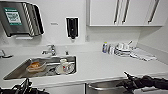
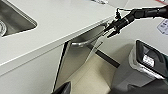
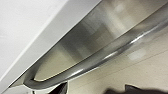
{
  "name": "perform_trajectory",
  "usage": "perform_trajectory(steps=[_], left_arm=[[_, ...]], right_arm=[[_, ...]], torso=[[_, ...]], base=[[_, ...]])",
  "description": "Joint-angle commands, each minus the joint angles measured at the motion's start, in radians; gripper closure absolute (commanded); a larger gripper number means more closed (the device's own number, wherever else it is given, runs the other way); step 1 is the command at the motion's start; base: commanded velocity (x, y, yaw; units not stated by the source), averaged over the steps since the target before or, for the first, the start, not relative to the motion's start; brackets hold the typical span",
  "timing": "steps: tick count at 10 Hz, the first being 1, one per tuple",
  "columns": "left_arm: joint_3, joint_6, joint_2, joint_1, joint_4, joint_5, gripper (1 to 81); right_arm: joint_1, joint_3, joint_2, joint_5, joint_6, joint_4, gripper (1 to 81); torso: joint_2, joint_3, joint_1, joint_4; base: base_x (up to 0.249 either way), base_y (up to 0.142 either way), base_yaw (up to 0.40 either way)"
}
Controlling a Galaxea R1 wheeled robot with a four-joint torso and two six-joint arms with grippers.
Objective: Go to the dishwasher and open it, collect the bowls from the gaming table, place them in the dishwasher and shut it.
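Your right claw (image 2: 111, 29) hung at the dishwasher's (image 2: 75, 60) bar handle (image 2: 86, 42), under the white bench (image 1: 105, 66) edge.

You had its fingers spread, just beside the handle's end; whether they touched it I could not tell. The steel door stood closed, or nearly so, below the bench, right of the sink (image 1: 15, 72) that held dishes. Your left claw (image 1: 23, 86) sat low before the sink; I could not tell how its fingers stood.

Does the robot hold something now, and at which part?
Nothing is held. The right hand is open beside the dishwasher handle, not closed on it.
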Motion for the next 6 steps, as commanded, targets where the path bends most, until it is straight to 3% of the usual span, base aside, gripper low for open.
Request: perform_trajectory(steps=[1,6], left_arm=[[0.013,0.007,-0.02,-0.085,-0.008,0.011,1.0],[0.015,0.005,-0.021,-0.085,-0.009,0.012,1.0]], right_arm=[[0.169,-0.052,0.003,-0.026,0.047,0.026,1.0],[0.14,-0.102,0.031,-0.025,0.055,0.023,1.0]], torso=[[0.0,0.0,0.0,0.0],[0.0,0.0,0.0,0.0]], base=[[0.0,0.0,0.0],[0.0,0.0,0.0]])
